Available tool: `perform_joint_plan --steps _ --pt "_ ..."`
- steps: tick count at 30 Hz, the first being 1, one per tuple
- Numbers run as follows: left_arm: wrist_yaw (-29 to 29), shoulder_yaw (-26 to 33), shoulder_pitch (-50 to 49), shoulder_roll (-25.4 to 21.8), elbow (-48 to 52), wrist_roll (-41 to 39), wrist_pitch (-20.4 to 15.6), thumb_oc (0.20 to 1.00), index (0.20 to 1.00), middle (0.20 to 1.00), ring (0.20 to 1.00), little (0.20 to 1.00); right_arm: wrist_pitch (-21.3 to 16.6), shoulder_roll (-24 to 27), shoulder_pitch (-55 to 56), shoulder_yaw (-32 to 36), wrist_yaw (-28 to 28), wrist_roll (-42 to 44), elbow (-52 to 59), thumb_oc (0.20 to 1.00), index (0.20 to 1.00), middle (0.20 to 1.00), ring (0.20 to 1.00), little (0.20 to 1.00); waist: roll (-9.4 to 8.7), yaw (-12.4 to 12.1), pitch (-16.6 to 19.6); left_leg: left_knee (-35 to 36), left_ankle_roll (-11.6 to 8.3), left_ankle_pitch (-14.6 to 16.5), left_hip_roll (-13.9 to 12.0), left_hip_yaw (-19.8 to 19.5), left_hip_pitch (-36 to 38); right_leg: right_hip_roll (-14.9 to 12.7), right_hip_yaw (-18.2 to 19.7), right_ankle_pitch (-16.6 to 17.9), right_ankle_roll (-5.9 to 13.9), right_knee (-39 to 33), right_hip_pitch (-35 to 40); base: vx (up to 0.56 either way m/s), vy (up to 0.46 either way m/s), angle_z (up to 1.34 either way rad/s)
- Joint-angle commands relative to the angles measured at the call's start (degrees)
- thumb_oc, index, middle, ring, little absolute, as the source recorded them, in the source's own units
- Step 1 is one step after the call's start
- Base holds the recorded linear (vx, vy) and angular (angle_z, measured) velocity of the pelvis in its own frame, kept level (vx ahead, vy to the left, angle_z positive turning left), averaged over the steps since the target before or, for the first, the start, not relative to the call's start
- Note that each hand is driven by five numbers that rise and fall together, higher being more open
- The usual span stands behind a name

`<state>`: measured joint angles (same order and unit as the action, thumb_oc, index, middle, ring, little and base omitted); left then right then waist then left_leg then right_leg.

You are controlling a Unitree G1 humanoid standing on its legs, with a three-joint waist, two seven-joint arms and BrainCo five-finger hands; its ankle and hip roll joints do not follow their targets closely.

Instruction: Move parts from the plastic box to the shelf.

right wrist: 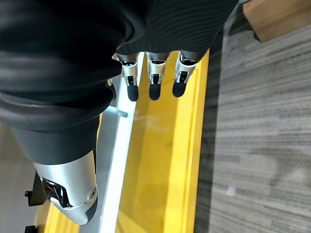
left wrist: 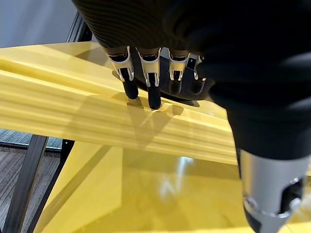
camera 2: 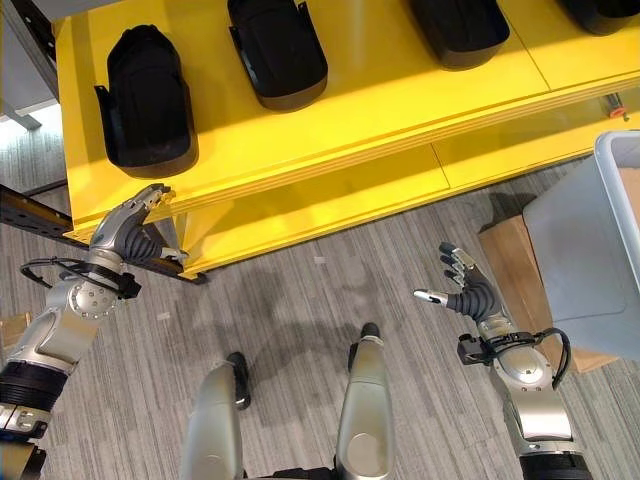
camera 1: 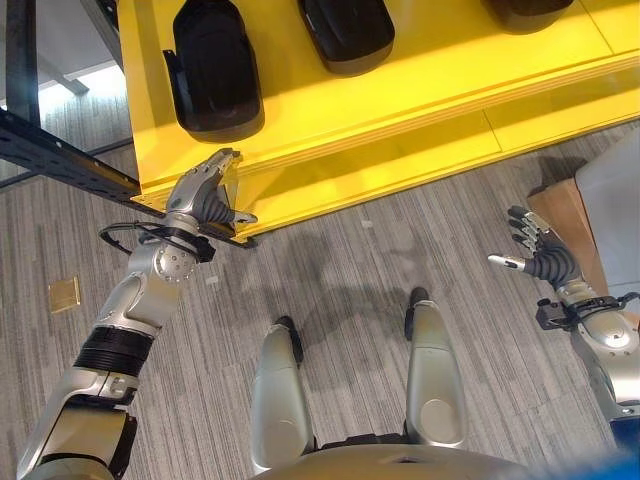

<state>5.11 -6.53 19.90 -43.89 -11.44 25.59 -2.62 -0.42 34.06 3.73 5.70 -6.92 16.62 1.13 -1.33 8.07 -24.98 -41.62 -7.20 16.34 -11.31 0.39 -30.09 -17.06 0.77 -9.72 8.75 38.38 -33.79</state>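
Several black moulded parts lie on top of the yellow shelf (camera 1: 420,95); the nearest part (camera 1: 215,65) is just beyond my left hand (camera 1: 205,195). That hand is open and holds nothing. In the left wrist view its straight fingertips (left wrist: 153,94) rest at the shelf's front edge. My right hand (camera 2: 468,290) hovers open and empty over the floor, fingers spread. It is just left of the grey plastic box (camera 2: 590,240). The right wrist view shows its straight fingers (right wrist: 154,87) pointing at the shelf's side. The box's inside is hidden.
The plastic box sits on a brown wooden stand (camera 2: 510,255) at the right. A black metal beam (camera 1: 60,155) runs past the shelf's left corner. A small brass plate (camera 1: 65,295) lies in the grey carpet. A lower yellow shelf board (camera 2: 320,215) juts out.
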Motion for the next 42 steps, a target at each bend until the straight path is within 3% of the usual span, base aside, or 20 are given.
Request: perform_joint_plan --steps 1,24,42 --pt "1.5 0.7 1.7 -2.6 -3.3 -0.9 0.4 1.000 1.000 1.000 1.000 1.000 -1.8 -0.4 -0.2 2.7 -0.2 0.1 0.8 1.000 1.000 1.000 1.000 1.000 -0.96 0.5 2.3 4.4 0.89 -5.7 -0.5 -2.0 -1.3 -0.2 -0.2 -8.7 -3.81 3.6 6.1 0.00 0.000 0.00" --pt "2.8 -3.2 11.0 -3.5 -10.1 -2.8 1.7 1.000 1.000 1.000 1.000 1.000 -1.5 0.3 -1.3 2.5 0.0 0.4 0.4 1.000 1.000 1.000 1.000 1.000 -1.42 1.5 2.8 2.8 0.91 -5.2 -1.0 -1.6 -2.3 0.5 0.8 -8.8 -3.65 4.5 4.5 0.00 0.004 -0.03" --pt "3.9 -1.7 12.4 -5.6 -12.6 -4.1 2.3 1.000 1.000 1.000 1.000 1.000 -1.5 0.5 -0.5 3.0 -0.4 0.6 0.5 1.000 1.000 1.000 1.000 1.000 -1.64 1.7 3.0 2.5 0.91 -5.0 -1.0 -1.4 -2.2 0.5 1.4 -8.4 -3.41 4.4 4.4 0.00 0.000 0.00"
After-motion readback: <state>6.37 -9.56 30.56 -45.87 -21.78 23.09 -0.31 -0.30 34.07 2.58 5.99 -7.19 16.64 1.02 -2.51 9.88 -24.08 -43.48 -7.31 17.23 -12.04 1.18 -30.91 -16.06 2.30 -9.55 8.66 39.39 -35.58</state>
